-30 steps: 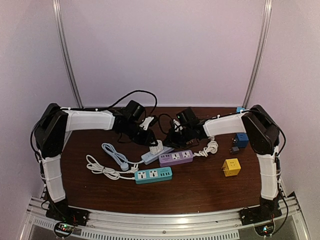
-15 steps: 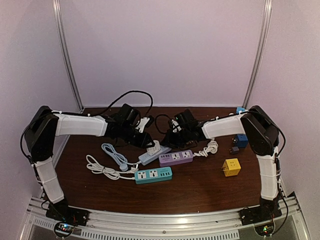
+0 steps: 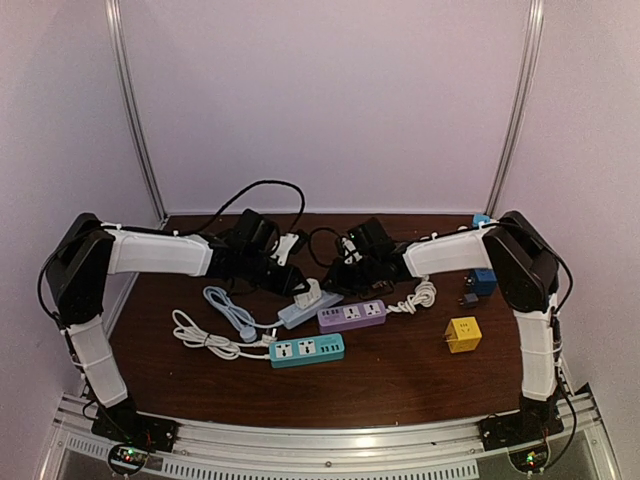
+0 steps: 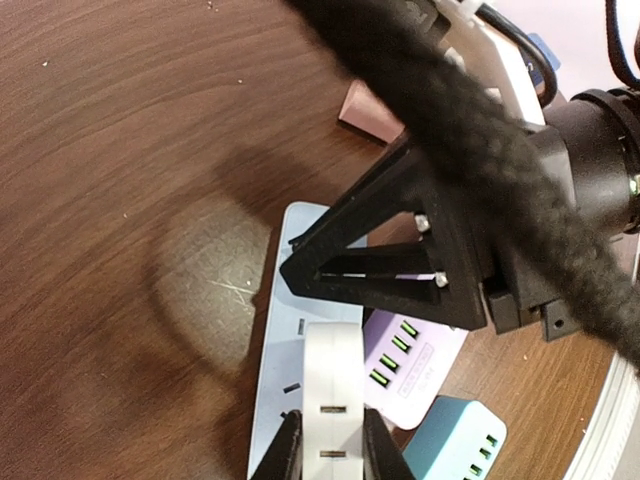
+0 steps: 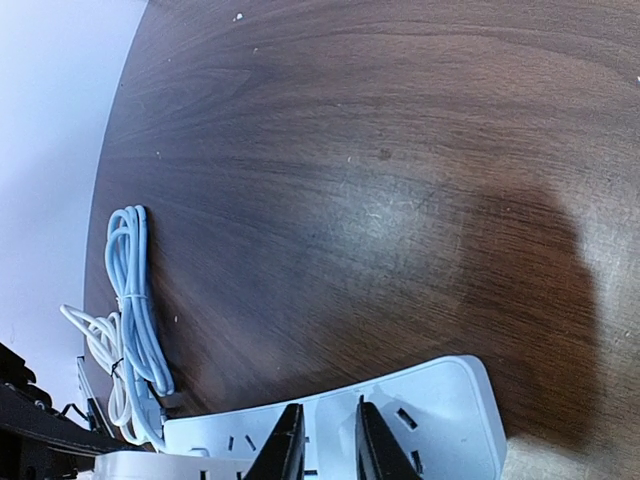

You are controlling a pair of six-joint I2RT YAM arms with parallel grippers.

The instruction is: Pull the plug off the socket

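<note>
left fingers (image 4: 288, 452) clamp the white plug (image 4: 332, 395); right fingers (image 5: 286, 446), nearly closed, press its pale blue strip (image 4: 272, 345)

Soft, even light is cast from overhead. A broad shadow is thrown on the table (image 5: 380, 150) beyond the jaws of the right gripper (image 5: 322, 445). A black cable (image 4: 470, 130) crossing above the jaws of the left gripper (image 4: 330, 455) is rendered blurred.

White-sleeved arms (image 3: 155, 252) carry black joints; left end effector (image 4: 330, 455) has black fingers (image 4: 282, 455).
</note>
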